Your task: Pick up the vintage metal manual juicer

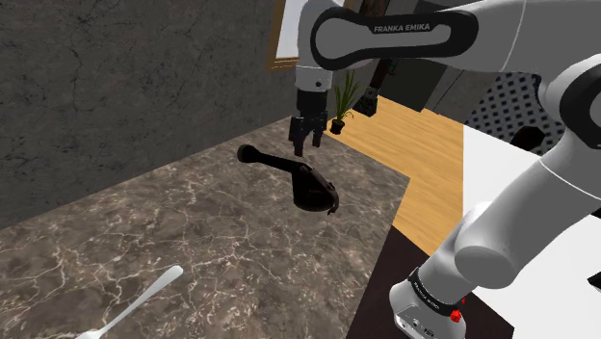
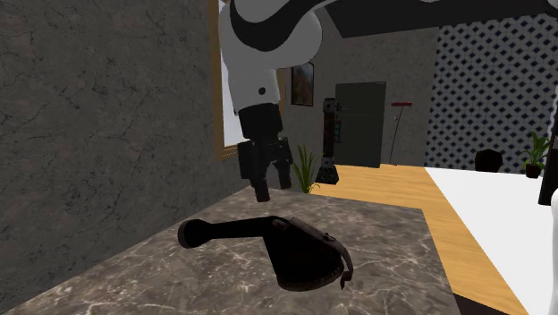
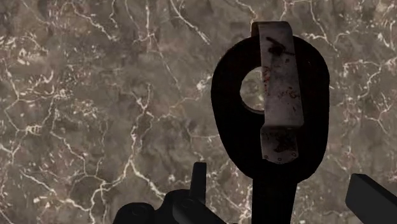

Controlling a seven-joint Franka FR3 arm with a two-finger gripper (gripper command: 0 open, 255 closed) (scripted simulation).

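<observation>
The juicer [image 1: 310, 188] is a black, rounded body with a long handle [image 1: 265, 160] ending in a knob, lying on the brown marble counter [image 1: 193, 241]. In the wrist view, the juicer [image 3: 232, 95] has a worn pale metal strap [image 3: 278, 102] across its hollow middle. My gripper [image 1: 302, 146] hangs a short way above the handle, near where it joins the body. It is open and holds nothing. Seen from the second exterior view, the gripper [image 2: 266, 188] is apart from the juicer [image 2: 304, 255] below it. The fingers [image 3: 198, 184] are above the handle without touching it.
A white spoon [image 1: 140, 303] lies near the counter's front at the shoulder view's lower left. A dark stone wall [image 1: 116, 87] backs the counter. The counter edge [image 1: 390, 221] drops to a wooden floor [image 1: 424, 154], with a potted plant [image 1: 342, 101] beyond.
</observation>
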